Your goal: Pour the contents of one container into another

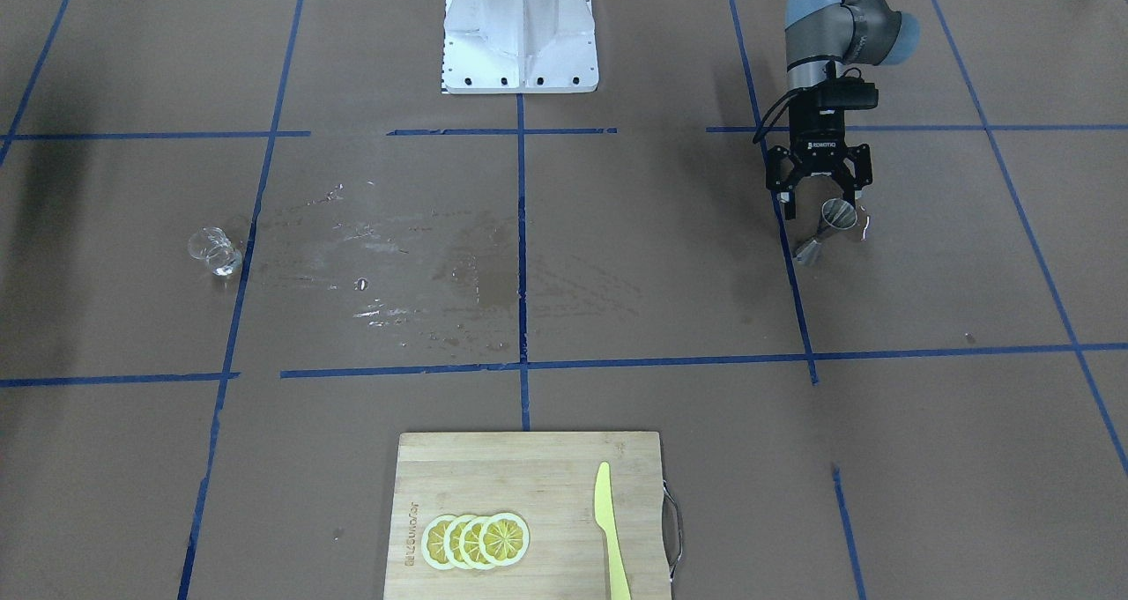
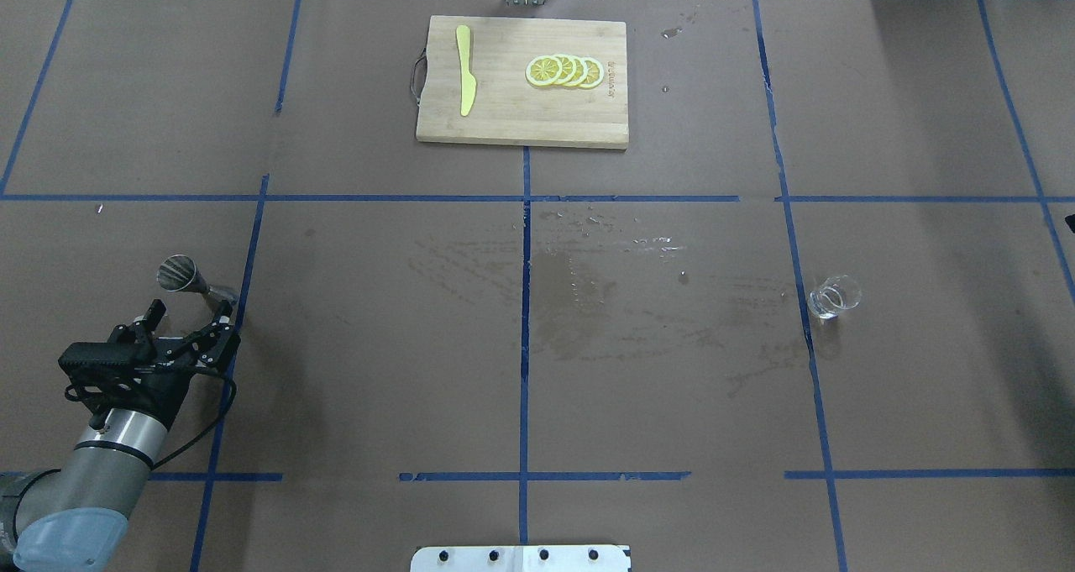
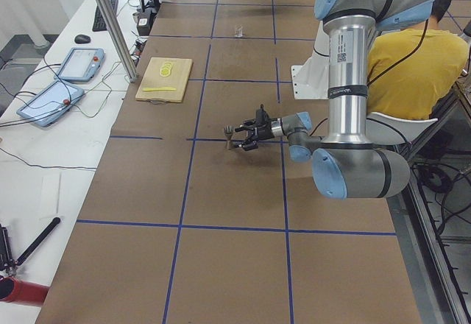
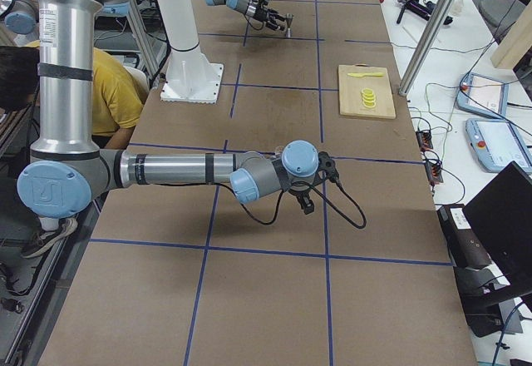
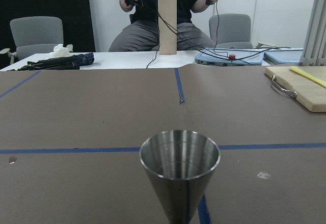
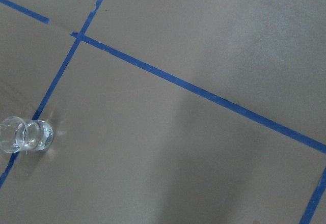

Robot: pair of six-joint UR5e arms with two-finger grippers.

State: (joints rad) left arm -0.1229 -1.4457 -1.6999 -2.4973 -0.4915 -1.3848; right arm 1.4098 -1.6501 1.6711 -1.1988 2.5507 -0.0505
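Observation:
A steel cone-shaped jigger (image 2: 179, 273) stands upright on the brown table at the robot's left. My left gripper (image 2: 190, 308) is low over the table with its fingers spread open, and the jigger (image 1: 835, 216) sits at its fingertips, untouched by either finger. It fills the middle of the left wrist view as the jigger (image 5: 180, 175). A small clear glass (image 2: 833, 296) stands far off on the robot's right, also seen as the glass (image 6: 25, 135). My right gripper (image 4: 306, 202) shows only in the exterior right view, hanging above the table; it is open.
A wet spill patch (image 2: 588, 278) darkens the middle of the table. At the far edge lies a wooden cutting board (image 2: 521, 123) with lemon slices (image 2: 564, 70) and a yellow knife (image 2: 464, 81). The white robot base (image 1: 520, 36) sits at the near edge.

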